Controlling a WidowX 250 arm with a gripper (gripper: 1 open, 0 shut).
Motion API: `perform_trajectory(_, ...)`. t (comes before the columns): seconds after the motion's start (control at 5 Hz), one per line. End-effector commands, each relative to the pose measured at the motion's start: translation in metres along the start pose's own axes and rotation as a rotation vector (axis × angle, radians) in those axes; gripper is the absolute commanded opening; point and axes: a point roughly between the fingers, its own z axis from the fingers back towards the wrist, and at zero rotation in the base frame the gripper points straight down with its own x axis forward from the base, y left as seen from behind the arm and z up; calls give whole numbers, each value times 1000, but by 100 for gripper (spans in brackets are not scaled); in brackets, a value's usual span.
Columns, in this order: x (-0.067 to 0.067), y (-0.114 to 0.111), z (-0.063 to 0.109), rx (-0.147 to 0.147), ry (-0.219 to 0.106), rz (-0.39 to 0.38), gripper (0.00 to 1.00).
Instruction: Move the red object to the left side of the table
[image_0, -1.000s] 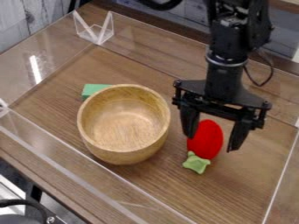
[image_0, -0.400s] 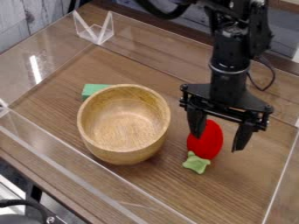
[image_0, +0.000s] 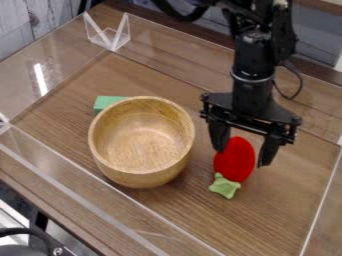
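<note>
1. One gripper (image_0: 246, 150) hangs from the single black arm (image_0: 259, 45), pointing straight down, its two dark fingers (image_0: 215, 138) spread as wide as they go.
2. It has hold of nothing: the fingers stand on either side of the red object (image_0: 237, 158), and any contact with it cannot be told from this view.
3. There is one red object, a strawberry lying on its side on the right part of the table (image_0: 160, 75), its light green leafy cap (image_0: 226, 185) pointing toward the near edge.
4. One round wooden bowl (image_0: 140, 139) sits just left of the strawberry, near but apart from it; its hollow holds nothing.
5. One flat green piece (image_0: 107, 102) lies behind the bowl's left rim, partly hidden by it.
6. Clear acrylic walls (image_0: 60, 44) run round the wood-grain top.
7. One clear angled acrylic piece (image_0: 107, 33) stands at the far left corner.
</note>
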Motion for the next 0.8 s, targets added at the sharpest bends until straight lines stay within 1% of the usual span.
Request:
perform_trajectory(0.0, 4, -15, 4, -7, -38, -45, 100)
perform_trajectory(0.2, 7, -20, -5, -6, -52, -47, 100)
perform_trajectory(0.4, 15, -18, -13, -1, -61, -36, 100)
perform_trajectory(0.6, 18, -13, -10, 3, -64, -15, 100)
